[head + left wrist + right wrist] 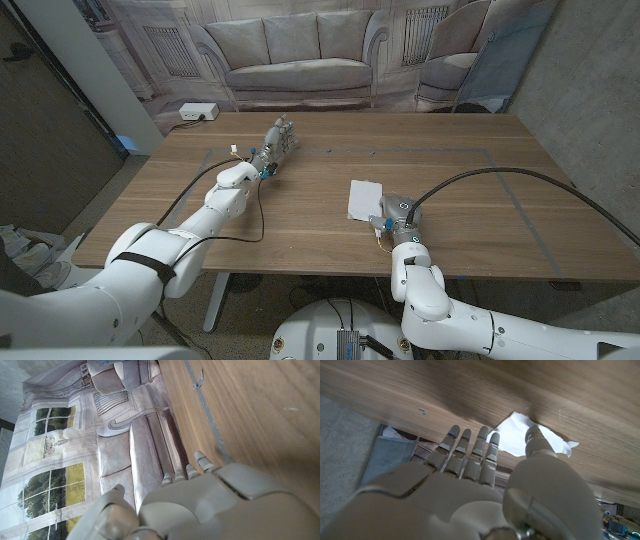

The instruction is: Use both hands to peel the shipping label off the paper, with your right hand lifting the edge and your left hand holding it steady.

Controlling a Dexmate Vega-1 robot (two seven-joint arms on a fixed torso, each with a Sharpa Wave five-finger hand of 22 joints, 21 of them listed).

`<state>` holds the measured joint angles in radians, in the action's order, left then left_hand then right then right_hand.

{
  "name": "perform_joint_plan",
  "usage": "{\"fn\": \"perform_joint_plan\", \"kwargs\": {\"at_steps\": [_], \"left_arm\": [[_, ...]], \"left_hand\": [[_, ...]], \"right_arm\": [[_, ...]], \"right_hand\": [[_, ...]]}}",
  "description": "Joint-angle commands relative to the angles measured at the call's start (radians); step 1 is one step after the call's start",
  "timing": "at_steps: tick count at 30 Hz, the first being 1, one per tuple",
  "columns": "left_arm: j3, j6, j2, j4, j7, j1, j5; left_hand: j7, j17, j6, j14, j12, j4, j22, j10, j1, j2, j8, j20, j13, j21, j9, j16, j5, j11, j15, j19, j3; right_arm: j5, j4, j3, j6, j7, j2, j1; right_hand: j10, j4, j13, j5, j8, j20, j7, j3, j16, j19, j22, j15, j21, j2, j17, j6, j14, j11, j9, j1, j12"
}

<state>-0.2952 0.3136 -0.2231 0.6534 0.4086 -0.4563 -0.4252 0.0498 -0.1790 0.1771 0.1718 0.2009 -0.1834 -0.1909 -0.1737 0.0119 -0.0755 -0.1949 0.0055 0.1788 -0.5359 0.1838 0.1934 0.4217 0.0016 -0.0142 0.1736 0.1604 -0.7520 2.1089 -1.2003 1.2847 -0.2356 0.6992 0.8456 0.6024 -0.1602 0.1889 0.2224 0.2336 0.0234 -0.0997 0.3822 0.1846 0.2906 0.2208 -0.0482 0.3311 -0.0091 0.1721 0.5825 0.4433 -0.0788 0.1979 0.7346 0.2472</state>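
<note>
— Wooden table [300, 215], and on its left side the left hand [280, 137] sits far out toward the back edge, fingers apart, holding nothing. That's my worry: it is well apart from the white paper [363, 199], which lies right of the middle.

— So nothing is pinning the sheet?

— Nothing I can see. If the right hand starts lifting an edge now, the whole sheet would likely slide or come up with the label instead of the label peeling.

— And the right hand [385, 218]?

— Just beside the paper's near right corner. In the right wrist view its fingers [470, 447] are stretched out, grasping nothing, the thumb tip at the paper's edge.

— Can you tell label from backing?

— No, it reads as one white sheet, so a blind pinch could catch both layers and crease them.
</note>
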Motion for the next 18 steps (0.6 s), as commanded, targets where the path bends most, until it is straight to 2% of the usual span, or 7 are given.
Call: {"fn": "perform_joint_plan", "kwargs": {"at_steps": [1,6,8,12,18], "left_arm": [[0.009,0.014,0.011,-0.041,0.011,0.018,0.004],[0.013,0.025,0.017,-0.066,0.019,0.029,0.006],[0.012,0.026,0.017,-0.07,0.02,0.032,0.01],[0.016,0.034,0.021,-0.087,0.026,0.039,0.011],[0.021,0.041,0.026,-0.107,0.03,0.048,0.015]], "left_hand": [[0.006,-0.005,0.141,0.07,0.0,-0.004,-0.002,-0.099,-0.002,-0.093,0.0,0.009,0.005,0.003,0.004,-0.002,0.007,0.001,-0.006,0.074,-0.007],[0.006,-0.005,0.141,0.071,0.0,-0.004,-0.002,-0.1,-0.002,-0.094,0.0,0.008,0.005,0.003,0.004,-0.002,0.007,0.002,-0.005,0.074,-0.007],[0.006,-0.005,0.142,0.071,0.0,-0.004,-0.002,-0.1,-0.003,-0.094,0.0,0.008,0.005,0.004,0.004,-0.002,0.007,0.002,-0.005,0.074,-0.007],[0.006,-0.005,0.142,0.071,0.0,-0.004,-0.002,-0.101,-0.003,-0.094,0.001,0.008,0.005,0.004,0.004,-0.002,0.007,0.002,-0.005,0.074,-0.007],[0.006,-0.005,0.142,0.072,0.0,-0.004,-0.002,-0.101,-0.003,-0.094,0.001,0.007,0.005,0.005,0.004,-0.002,0.007,0.002,-0.005,0.074,-0.008]], "right_arm": [[-0.01,-0.021,-0.045,0.039,0.007,-0.011,-0.037],[-0.017,-0.03,-0.08,0.07,0.026,-0.014,-0.069],[-0.017,-0.032,-0.087,0.077,0.026,-0.014,-0.077],[-0.011,-0.036,-0.097,0.083,0.026,-0.014,-0.088],[-0.004,-0.046,-0.116,0.093,0.027,-0.013,-0.107]], "right_hand": [[0.018,-0.007,0.001,0.008,0.006,-0.002,-0.009,0.004,0.002,0.006,0.003,-0.12,0.005,0.008,0.003,0.023,0.011,-0.006,0.003,0.033,-0.002],[0.025,0.007,0.001,0.008,0.03,-0.007,-0.016,-0.007,0.004,0.007,0.003,-0.122,0.008,0.02,0.007,0.099,0.01,-0.014,0.005,0.041,-0.004],[0.026,0.011,0.001,0.007,0.046,-0.009,-0.019,-0.015,0.003,0.006,0.003,-0.124,0.01,0.025,0.007,0.151,0.007,-0.018,0.006,0.045,-0.006],[0.031,0.014,0.001,0.006,0.059,-0.011,-0.001,-0.025,0.004,0.005,0.004,-0.129,0.011,0.026,0.008,0.197,0.005,-0.023,0.005,0.047,-0.007],[0.048,0.009,0.001,0.008,0.072,-0.015,0.006,-0.033,0.003,0.008,0.004,-0.132,0.015,0.02,0.005,0.253,0.01,-0.028,0.004,0.061,-0.004]]}}
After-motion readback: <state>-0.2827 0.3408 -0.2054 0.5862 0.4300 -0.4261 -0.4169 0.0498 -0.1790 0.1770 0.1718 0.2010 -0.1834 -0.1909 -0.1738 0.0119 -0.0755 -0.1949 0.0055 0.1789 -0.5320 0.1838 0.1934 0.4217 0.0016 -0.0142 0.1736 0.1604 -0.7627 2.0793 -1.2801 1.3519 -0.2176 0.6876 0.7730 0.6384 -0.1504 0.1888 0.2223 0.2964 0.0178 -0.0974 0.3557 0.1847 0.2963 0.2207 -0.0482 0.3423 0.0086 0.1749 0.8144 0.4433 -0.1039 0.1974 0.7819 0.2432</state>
